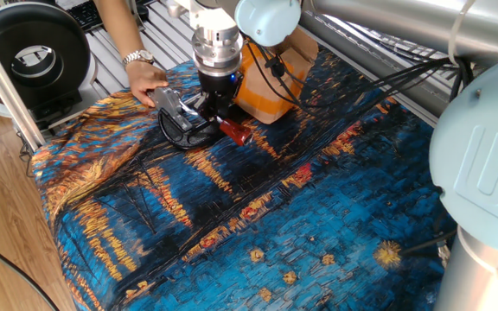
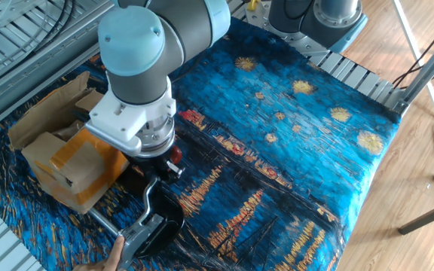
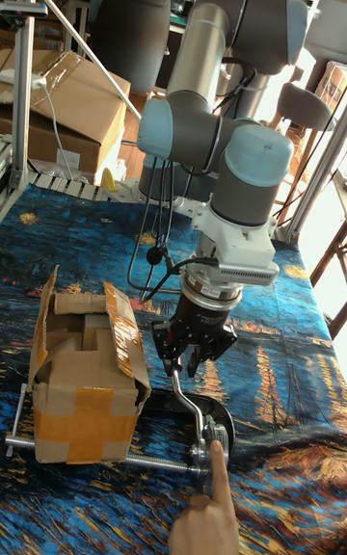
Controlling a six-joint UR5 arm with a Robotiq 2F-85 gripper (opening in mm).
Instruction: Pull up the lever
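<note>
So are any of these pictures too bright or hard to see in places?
Tall fixed view: the windows behind the robot arm are washed out. One fixed view: the arm's big blue-grey casing blocks the right side. The other fixed view: evenly lit, the patterned cloth sharp.
</note>
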